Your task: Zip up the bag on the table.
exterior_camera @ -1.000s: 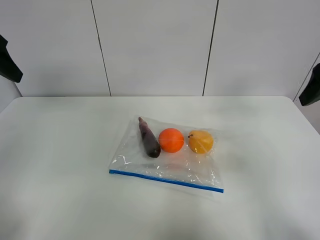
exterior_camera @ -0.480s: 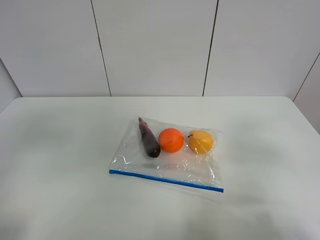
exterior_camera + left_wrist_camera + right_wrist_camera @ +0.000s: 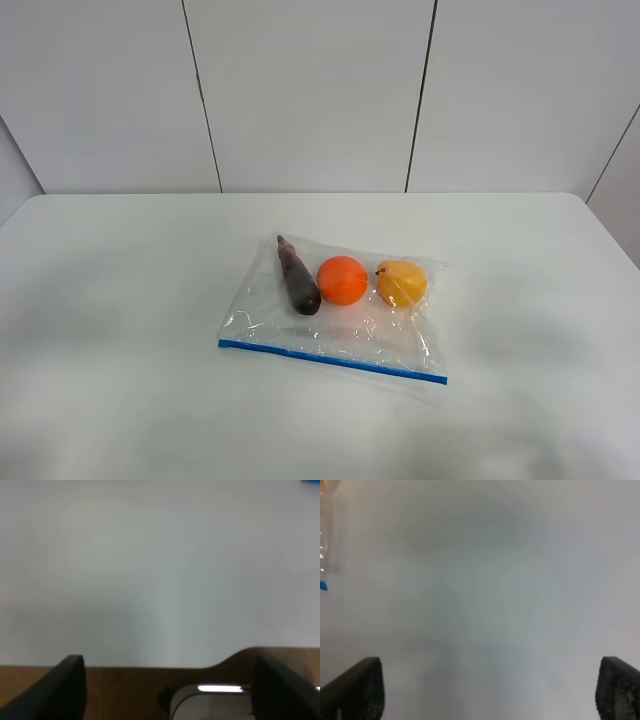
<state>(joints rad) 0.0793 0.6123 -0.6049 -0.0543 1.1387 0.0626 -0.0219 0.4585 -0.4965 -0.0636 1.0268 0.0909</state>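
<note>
Both arms have left the high view since a second ago. Left hand [image 3: 167, 690] and right hand [image 3: 490, 692] gape wide, empty, above the counter [image 3: 120, 300]; bag [image 3: 335, 310] untouched.

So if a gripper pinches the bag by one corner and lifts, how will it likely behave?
The bag is thin, wrinkled clear plastic, so it would probably sag and fold rather than stay flat. The orange, pear and eggplant lie loose inside and would likely slide toward the low end. The glossy film may also be slippery to hold.
</note>
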